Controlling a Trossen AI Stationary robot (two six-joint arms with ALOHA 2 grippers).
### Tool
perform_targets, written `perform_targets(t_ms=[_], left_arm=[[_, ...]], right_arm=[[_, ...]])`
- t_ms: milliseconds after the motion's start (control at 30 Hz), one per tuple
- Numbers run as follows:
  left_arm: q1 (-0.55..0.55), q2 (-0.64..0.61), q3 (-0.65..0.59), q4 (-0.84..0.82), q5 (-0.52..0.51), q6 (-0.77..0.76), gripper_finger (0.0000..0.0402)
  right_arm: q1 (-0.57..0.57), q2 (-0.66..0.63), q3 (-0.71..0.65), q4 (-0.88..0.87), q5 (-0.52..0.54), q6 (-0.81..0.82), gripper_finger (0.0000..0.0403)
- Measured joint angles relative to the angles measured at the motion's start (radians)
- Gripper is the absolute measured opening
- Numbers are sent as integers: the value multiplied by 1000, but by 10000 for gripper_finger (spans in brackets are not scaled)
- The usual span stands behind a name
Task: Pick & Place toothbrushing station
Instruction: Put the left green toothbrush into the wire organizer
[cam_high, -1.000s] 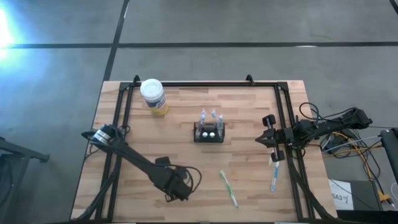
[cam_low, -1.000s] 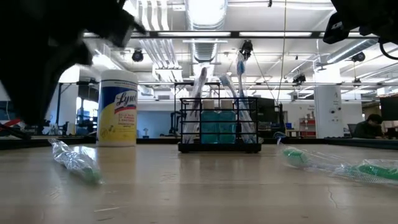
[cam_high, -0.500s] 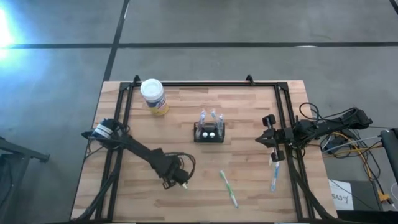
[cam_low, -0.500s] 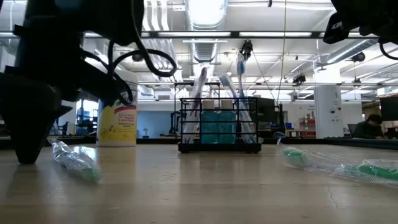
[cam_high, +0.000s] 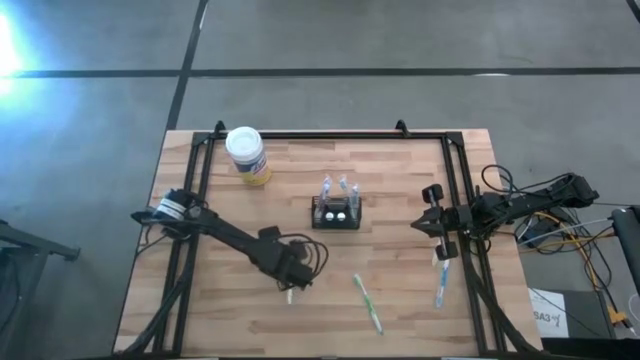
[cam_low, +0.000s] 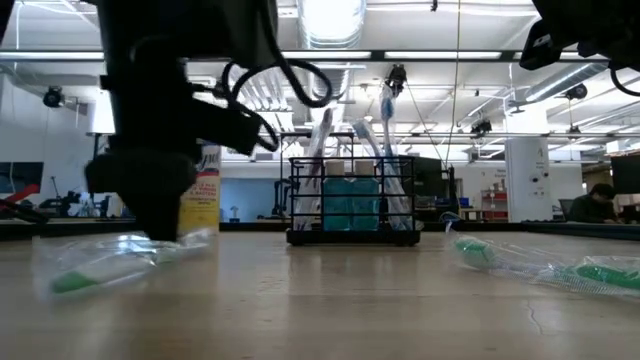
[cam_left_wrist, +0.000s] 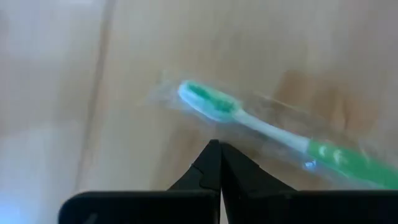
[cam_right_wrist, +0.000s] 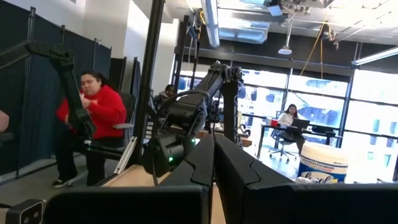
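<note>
The toothbrushing station (cam_high: 336, 213), a small black slotted holder with several toothbrushes standing in it, rests on its base mid-table; it also shows in the low view (cam_low: 352, 205). My left gripper (cam_high: 292, 278) is shut, pointing down at the table, with its tips (cam_left_wrist: 215, 147) at the edge of a clear-wrapped green toothbrush (cam_left_wrist: 249, 118) that lies flat on the wood (cam_low: 100, 265). My right gripper (cam_high: 432, 225) is shut (cam_right_wrist: 214, 144) and waits above the table's right side. My left gripper's shut fingertips (cam_left_wrist: 211, 155) come from above and stand at the edge of the clear wrapper (cam_left_wrist: 205, 127), beside the brush head. I cannot tell whether they touch it. The toothbrush lies flat on the table.
A white-lidded yellow wipes jar (cam_high: 247, 155) stands at the far left. A second wrapped green toothbrush (cam_high: 367, 303) lies near the front edge, and a blue one (cam_high: 440, 285) lies at the right. A black rail frame (cam_high: 330, 134) borders the table.
My left gripper has gone from near the table's front edge toward the far edge and a little to the right, coming down to the table. The wrapped green toothbrush beside it has turned about on the table and now lies more crosswise in the low view.
</note>
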Motion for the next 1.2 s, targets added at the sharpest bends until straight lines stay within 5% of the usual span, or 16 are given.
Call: perform_targets(t_ms=[300,467,800,967,1200], left_arm=[[-3,0,-5,160,-63,158,1],[-25,-21,-4,160,-135,104,1],[-262,-340,-89,231,-543,0,2],[-375,-520,-297,567,-641,22,2],[-395,-620,-654,1278,-624,-1,2]], right_arm=[[0,-1,0,6,1,-15,8],[0,0,0,6,1,-22,8],[0,0,0,0,1,-21,8],[0,0,0,0,1,-21,8],[0,0,0,1,1,-19,8]])
